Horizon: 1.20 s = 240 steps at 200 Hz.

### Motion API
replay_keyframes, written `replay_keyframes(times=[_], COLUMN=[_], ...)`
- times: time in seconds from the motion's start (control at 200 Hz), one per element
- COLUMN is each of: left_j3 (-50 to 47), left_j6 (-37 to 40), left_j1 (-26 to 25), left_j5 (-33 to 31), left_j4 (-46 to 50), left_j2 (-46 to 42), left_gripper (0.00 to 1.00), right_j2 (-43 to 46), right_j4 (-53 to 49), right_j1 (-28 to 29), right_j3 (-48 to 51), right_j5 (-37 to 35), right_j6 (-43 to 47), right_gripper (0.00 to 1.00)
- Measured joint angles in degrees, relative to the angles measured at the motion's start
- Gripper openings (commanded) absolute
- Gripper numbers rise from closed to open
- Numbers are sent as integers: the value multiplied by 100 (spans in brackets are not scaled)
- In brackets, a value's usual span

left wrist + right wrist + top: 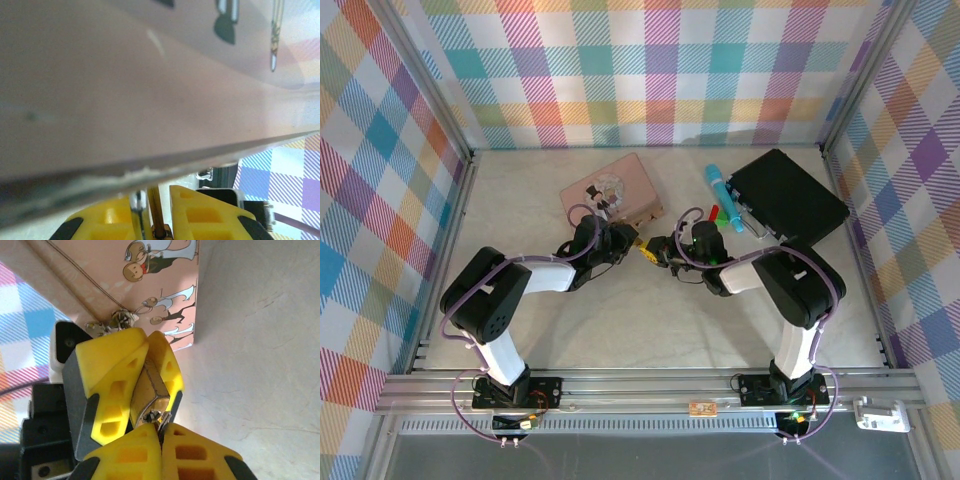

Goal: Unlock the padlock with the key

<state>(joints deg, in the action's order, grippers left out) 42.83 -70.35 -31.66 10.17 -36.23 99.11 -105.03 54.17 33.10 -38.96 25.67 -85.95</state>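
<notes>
1. Left claw (pixel 622 240) is clenching on the padlock (pixel 149 390), its yellow fingers (pixel 107 385) pressing the brass body from both sides, just off the pink tin's near corner.
2. Right claw (pixel 161 440) is squeezing fully closed right under the padlock's lower end, on the side away from the pink tin (pixel 612 188), with its fingertips touching each other.
3. A small bit of metal (pixel 151 416) is sticking out of that lower end and meeting the right fingertips. I cannot tell whether it is the key or whether it is being pinched.
4. In the left wrist view, the padlock's silver shackle (pixel 137 205) is standing between the left fingers, just below the tin's edge.
5. Both claws are meeting tip to tip above the table (pixel 650 320), just in front of the tin.
6. A teal cylinder (pixel 719 186) and a black box (pixel 788 195) are lying to the tin's right, well apart from the claws.
</notes>
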Motion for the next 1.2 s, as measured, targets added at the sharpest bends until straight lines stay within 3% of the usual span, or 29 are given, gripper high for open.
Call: replay_keyframes(times=[0.145, 0.305, 0.545, 0.705, 0.99, 1.2], left_j3=[-136, -411, -527, -507, -507, -511], left_j6=[114, 369, 509, 579, 726, 979], left_j1=[-46, -55, 7, 37, 42, 61], left_j5=[-192, -597, -1368, -1690, -1838, -1784], left_j4=[-341, -1786, -3716, -4437, -4140, -2837], left_j2=[4, 291, 782, 981, 1025, 627], left_gripper=[0, 0, 0, 0, 0, 0], right_j2=[-33, -229, -306, -396, -728, -1145], right_j4=[286, 942, 728, 726, 791, 1099], right_j1=[48, 258, 337, 396, 398, 245], right_j3=[48, -20, -743, -1051, -1137, -1137], right_j5=[-160, -796, -1287, -1458, -1416, -820], right_j6=[-1329, -2625, -3174, -3237, -3268, -3270], right_gripper=[0, 0, 0, 0, 0, 0])
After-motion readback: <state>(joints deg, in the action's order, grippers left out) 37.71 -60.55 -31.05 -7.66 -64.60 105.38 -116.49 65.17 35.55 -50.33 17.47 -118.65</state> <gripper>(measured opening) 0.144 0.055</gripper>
